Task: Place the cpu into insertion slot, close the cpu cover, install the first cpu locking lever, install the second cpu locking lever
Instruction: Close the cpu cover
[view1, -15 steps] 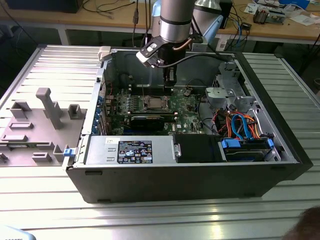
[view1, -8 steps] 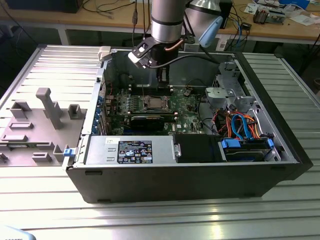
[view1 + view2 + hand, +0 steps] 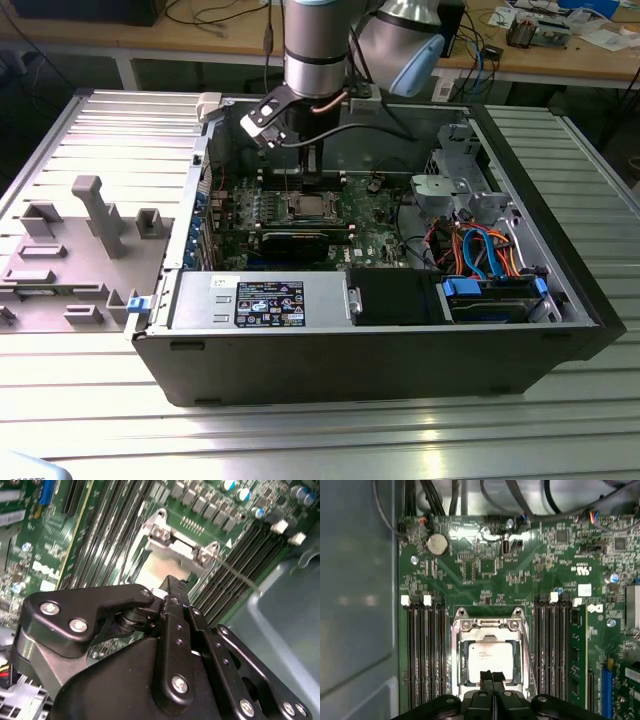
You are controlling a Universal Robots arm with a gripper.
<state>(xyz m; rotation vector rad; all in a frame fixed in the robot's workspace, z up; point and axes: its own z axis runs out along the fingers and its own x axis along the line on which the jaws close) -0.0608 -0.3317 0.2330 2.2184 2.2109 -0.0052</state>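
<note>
The cpu point(image 3: 487, 654) lies flat in the insertion slot point(image 3: 462, 674), metal top up. We read the cpu cover point(image 3: 487, 625) as folded down over it, since its window frames the chip. The gripper point(image 3: 493, 676) stands over the cover's edge, fingers pressed together with nothing between them — we judge the closed tip serves as a pusher, not a clamp. In the second wrist view a thin locking lever point(image 3: 240, 577) juts free across the memory slots point(image 3: 250, 545) — apparently not yet latched.
</note>
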